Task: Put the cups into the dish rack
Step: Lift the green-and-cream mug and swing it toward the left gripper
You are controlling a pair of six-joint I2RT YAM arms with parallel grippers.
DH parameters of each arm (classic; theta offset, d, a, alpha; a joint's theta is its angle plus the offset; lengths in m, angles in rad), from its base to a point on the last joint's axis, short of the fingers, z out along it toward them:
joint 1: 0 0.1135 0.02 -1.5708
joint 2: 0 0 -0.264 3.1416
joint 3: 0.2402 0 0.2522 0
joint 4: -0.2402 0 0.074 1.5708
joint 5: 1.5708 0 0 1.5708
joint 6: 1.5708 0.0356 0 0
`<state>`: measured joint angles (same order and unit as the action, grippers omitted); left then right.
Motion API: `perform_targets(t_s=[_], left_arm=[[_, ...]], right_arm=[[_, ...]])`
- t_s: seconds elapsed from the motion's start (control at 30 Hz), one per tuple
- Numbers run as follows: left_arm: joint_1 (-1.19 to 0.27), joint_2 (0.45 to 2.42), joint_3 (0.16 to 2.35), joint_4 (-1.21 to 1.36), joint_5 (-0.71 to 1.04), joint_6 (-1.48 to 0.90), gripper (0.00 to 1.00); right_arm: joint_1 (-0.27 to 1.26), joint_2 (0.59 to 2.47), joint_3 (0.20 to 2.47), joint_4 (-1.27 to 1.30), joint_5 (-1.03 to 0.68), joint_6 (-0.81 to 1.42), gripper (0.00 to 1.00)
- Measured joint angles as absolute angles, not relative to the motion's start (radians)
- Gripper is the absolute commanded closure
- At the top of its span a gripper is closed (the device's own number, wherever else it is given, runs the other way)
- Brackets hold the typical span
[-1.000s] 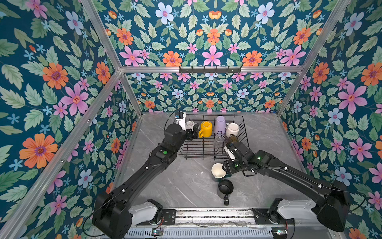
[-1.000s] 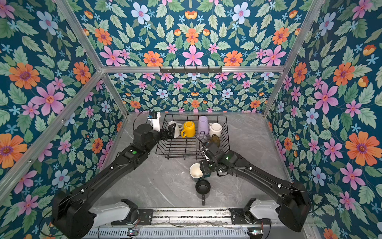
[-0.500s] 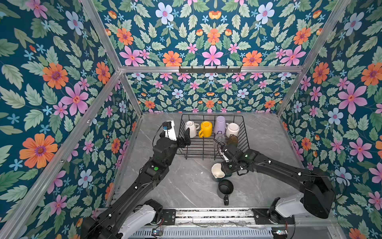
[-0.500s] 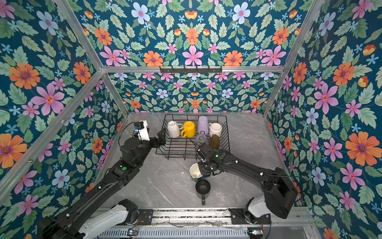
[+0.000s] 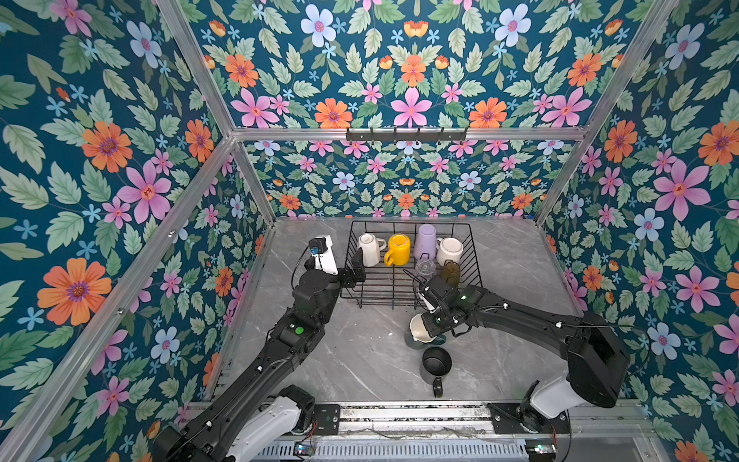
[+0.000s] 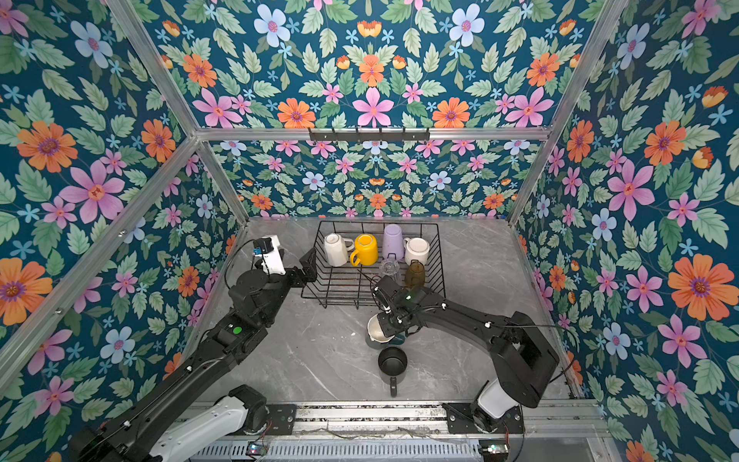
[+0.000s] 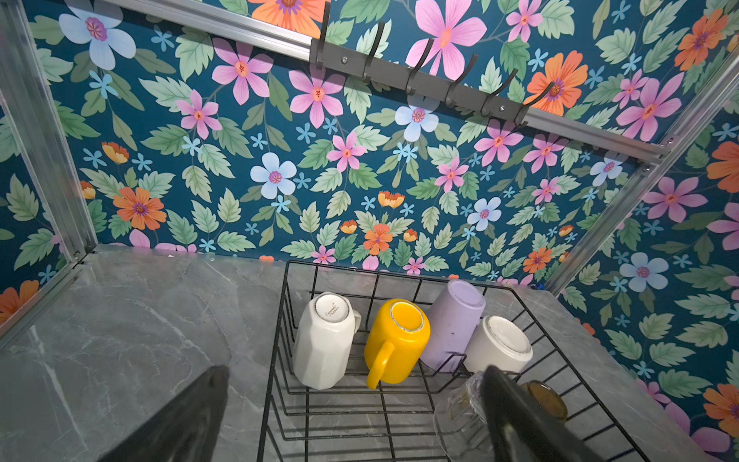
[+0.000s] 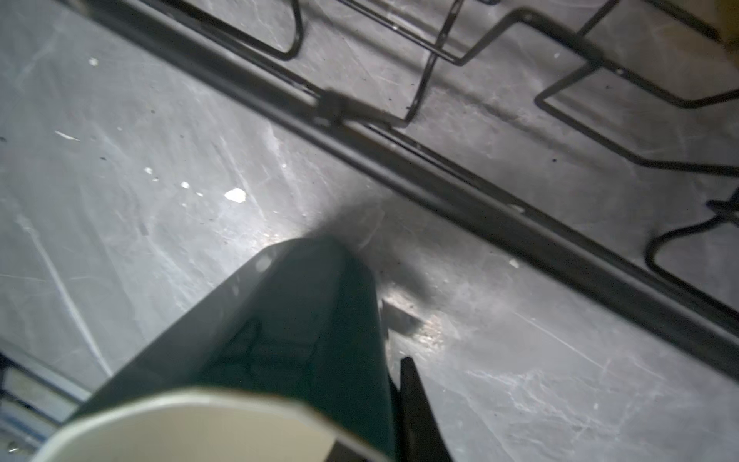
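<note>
In both top views the right fingers (image 5: 428, 325) are clamped together on the rim of the dark green mug (image 5: 418, 335). The mug sits tilted on the worktop (image 5: 360, 360) just in front of the dish rack (image 5: 384, 306); whether its base is off the surface I cannot tell. A rim pinch on a smooth, tilted mug could let it swing or slip. The black mug (image 5: 436, 362) stands just beside it on the near side, so a backward sweep could knock it over. The lift must clear the rack's front wall, and the clear glass (image 5: 425, 267) and olive-amber glass (image 5: 451, 272) stand right behind that wall; open floor lies in the rack's left front part. The left fingers (image 5: 357, 259), spread wide and empty, hang at the rack's left front corner, close enough to crowd that route. In the left wrist view those fingers stand apart, with a white mug (image 7: 324, 344), yellow mug (image 7: 396, 340), lavender tumbler (image 7: 452, 320) and second white mug (image 7: 500, 344) upside down along the back row. In the right wrist view the green mug fills the foreground with one finger (image 8: 416, 412) beside its wall. The rack's front bar (image 8: 440, 186) crosses close ahead and would catch a low carry.
</note>
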<state>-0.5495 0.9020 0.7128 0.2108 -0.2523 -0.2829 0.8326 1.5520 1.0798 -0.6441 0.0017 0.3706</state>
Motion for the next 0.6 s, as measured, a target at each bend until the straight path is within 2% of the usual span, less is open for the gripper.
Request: perform_targets(t_s=[0.3, 0.6], left_arm=[[-0.550, 0.854, 0.676, 0.216, -0.292, -0.289, 0.00], [-0.549, 0.799, 0.619, 0.297, -0.255, -0.282, 0.00]], right_arm=[[0.834, 1.507, 1.103, -0.662, 0.002, 0.360, 1.00], [0.828, 1.346, 1.114, -0.683, -0.001, 0.344, 1.00]])
